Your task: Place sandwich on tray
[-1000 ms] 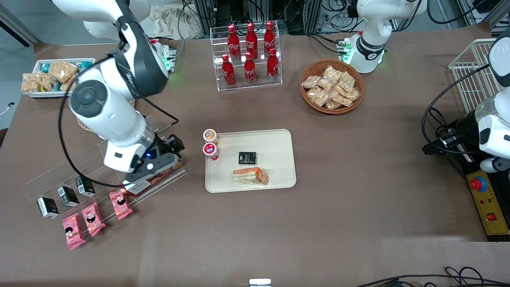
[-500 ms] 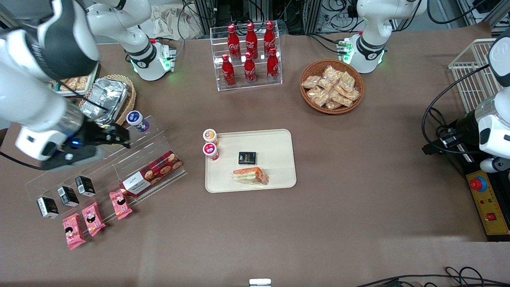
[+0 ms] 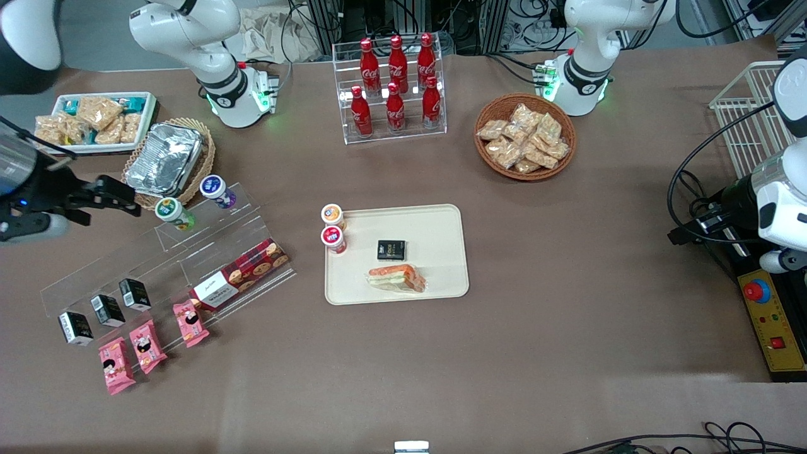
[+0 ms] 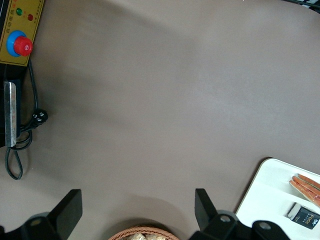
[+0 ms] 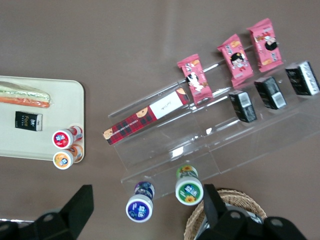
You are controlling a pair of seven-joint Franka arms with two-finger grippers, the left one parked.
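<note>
Fingers of the right gripper (image 3: 116, 200) stood spread and empty, high over the working arm's end of the table, just beside the wicker basket (image 3: 205, 151) that held the foil container (image 3: 165, 157). That suggested a pull-away after release, because the sandwich (image 3: 397, 278) already lay flat on the tray (image 3: 441, 224), in the part nearest the front camera. A small black packet (image 3: 391, 250) sat on the tray close by, apart from the sandwich, and two small cups (image 3: 333, 238) stood at the tray's edge toward the working arm. Below the gripper, the clear acrylic rack (image 5: 200, 145) carried a cookie box (image 5: 145, 116), black cartons (image 5: 271, 92) and pink snack packets (image 5: 235, 62). Nothing crowded the sandwich, so the task looked done.
</note>
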